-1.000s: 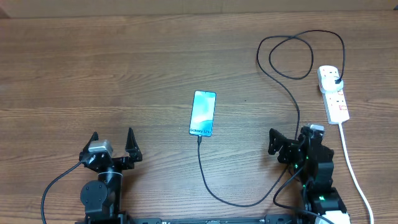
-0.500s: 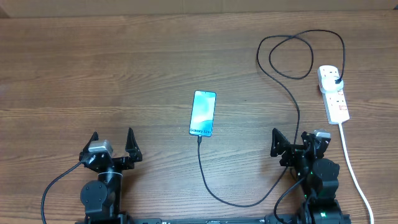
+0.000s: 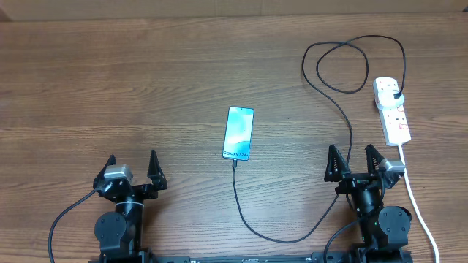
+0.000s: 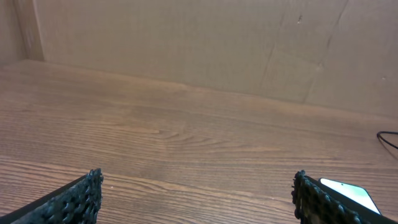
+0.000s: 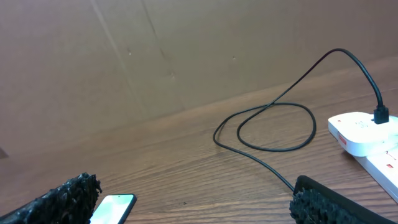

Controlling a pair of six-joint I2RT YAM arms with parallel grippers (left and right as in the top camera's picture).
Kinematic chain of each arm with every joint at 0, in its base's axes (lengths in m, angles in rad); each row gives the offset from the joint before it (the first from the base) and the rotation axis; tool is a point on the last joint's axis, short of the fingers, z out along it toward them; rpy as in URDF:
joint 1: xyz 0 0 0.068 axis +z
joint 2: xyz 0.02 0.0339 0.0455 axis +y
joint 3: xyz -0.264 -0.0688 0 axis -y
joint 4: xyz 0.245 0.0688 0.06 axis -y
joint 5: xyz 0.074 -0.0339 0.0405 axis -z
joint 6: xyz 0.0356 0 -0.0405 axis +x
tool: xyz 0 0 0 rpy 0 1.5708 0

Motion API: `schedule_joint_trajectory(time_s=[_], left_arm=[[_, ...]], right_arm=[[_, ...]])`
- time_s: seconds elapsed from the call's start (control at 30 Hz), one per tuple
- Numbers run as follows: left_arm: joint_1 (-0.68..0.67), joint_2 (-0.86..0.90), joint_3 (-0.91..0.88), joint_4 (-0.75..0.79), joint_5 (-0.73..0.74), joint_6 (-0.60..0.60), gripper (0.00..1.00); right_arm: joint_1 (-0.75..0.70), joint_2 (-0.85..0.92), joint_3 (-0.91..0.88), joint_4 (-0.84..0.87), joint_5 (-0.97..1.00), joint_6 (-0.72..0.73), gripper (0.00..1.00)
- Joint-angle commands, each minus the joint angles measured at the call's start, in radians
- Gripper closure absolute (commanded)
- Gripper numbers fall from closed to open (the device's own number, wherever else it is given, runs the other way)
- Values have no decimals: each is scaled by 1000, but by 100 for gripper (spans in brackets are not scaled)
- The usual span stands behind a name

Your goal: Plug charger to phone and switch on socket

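Near the socket point(image 3: 393, 111), your right pincer point(image 3: 350, 152) gapes empty, the left pincer point(image 3: 131, 156) likewise; press it on squarely, clear of the charger point(image 3: 351, 135).

The right end effector point(image 3: 350, 153) has shifted right and turned to point straight up the table.

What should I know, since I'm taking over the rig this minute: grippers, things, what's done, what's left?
Left gripper: open, empty, raised at the near edge.
Right gripper: open, empty, near edge, just short of the socket.
Phone: mid-table, screen up.
Charger: its tip meets the phone's near end and looks plugged in; its plug sits in the socket's far end.
Done: apparently both connections.
Left: confirm the socket switch; it is too small to tell whether it is on.
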Motion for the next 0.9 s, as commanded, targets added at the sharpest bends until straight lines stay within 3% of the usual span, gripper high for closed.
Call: schedule_joint_trajectory(time_s=[0.0, 0.87], left_arm=[[11, -11, -4, -1, -6, 8, 0], [11, -11, -4, -1, -6, 8, 0]], right_arm=[[3, -10, -11, 3, -32, -117, 0], [3, -10, -11, 3, -20, -127, 0]])
